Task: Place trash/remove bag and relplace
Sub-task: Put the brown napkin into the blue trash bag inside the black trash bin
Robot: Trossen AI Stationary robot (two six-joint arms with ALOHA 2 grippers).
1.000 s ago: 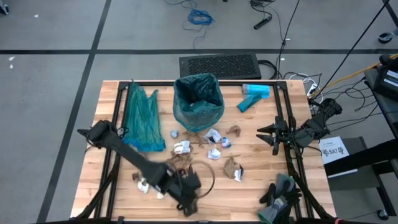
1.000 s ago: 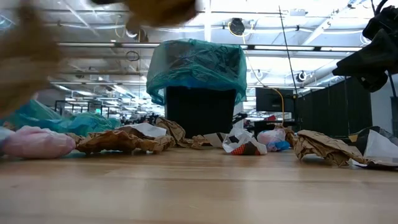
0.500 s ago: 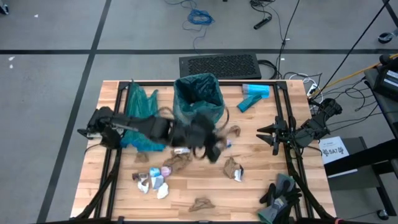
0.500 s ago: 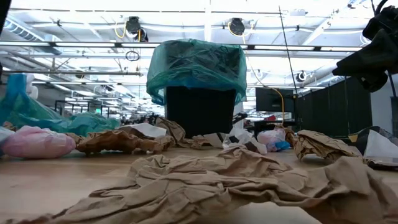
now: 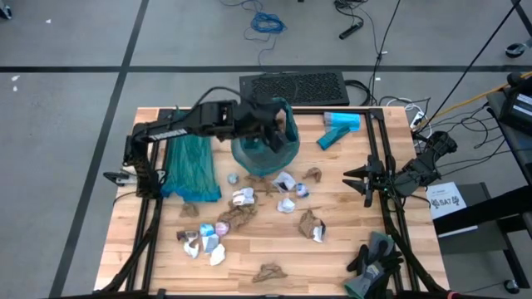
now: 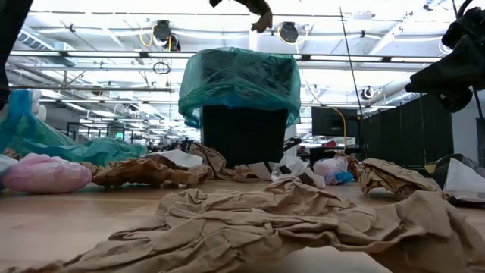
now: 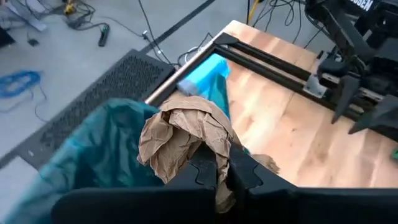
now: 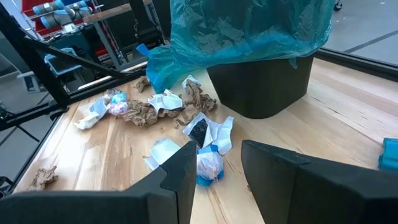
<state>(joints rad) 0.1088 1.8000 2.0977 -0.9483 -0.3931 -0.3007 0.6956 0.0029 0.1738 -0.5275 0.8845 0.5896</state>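
Left gripper (image 7: 222,176), fingers pressed together on a crumpled brown paper scrap (image 7: 183,134), poised above the open mouth of the black bin lined with a teal plastic bag (image 5: 264,137); in the high view the left arm reaches from the table's left edge across to the bin, and in the low view the pinched scrap (image 6: 260,13) hangs above the bin's rim. Bin upright near the far middle of the light wooden table (image 5: 349,241). Beside the bin on its left, a flat folded teal plastic bag (image 5: 189,162) lies on the tabletop; to its right, a solid light-blue pack (image 5: 339,127). In front of the bin, the remaining trash lies scattered: white and light-blue wrappers (image 5: 287,184) just before the bin's base, a brown paper wad (image 5: 311,224) right of centre, a cluster of brown, white, blue and pink scraps (image 5: 208,237) towards the left front, and a single brown scrap (image 5: 269,271) at the near edge, filling the foreground of the low view. Right gripper (image 5: 357,179), fingers parted and holding nothing, waits over the table's right side, well apart from the bin. Dark green-black gloves (image 5: 376,257) lie at the table's near right corner
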